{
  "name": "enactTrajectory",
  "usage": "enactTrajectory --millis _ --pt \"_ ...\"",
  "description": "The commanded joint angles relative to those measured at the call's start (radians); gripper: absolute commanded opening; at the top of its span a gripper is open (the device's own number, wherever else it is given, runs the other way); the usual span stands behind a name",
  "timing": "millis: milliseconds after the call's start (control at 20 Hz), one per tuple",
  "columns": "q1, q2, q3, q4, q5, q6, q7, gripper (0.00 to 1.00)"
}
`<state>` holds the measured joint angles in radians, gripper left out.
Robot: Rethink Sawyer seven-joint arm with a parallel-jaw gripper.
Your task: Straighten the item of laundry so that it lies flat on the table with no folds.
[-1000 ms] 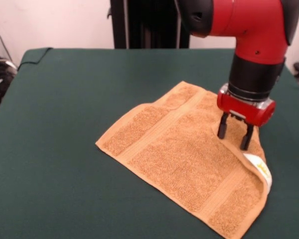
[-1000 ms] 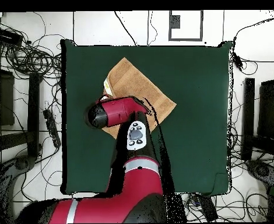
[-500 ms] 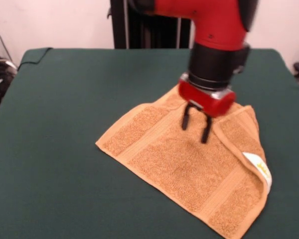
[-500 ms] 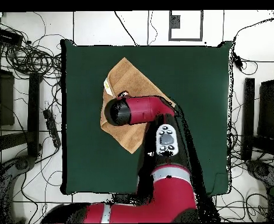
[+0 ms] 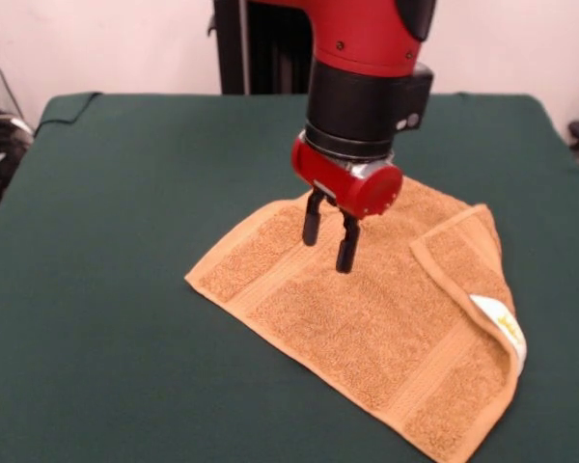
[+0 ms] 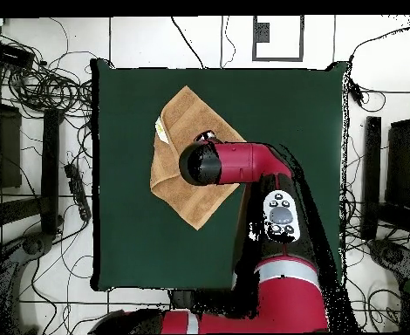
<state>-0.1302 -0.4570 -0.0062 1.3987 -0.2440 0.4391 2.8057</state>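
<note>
The light is even and soft, quite bright. Under the gripper (image 5: pixel 330 245) only a faint shadow falls on the towel (image 5: pixel 367 318). The tabletop (image 5: pixel 125 193) shows no glare. The front view looks sharp.

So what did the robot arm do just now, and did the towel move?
The gripper swept across the towel from its right side, by the white label, toward the middle in the front view, fingers open and holding nothing. One corner at the towel's far side still lies as it did before. The right edge stayed folded over, and the towel kept its place on the table.
</note>
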Motion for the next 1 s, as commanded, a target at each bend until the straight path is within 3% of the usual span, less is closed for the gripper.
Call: enactTrajectory --millis 50,450,1000 --pt "0.036 0.045 0.126 0.119 0.027 0.067 -0.033 1.0" --pt "0.043 0.046 0.133 0.117 0.038 0.058 -0.015 1.0" --pt "0.121 0.098 0.066 0.052 0.046 0.044 0.065 1.0"
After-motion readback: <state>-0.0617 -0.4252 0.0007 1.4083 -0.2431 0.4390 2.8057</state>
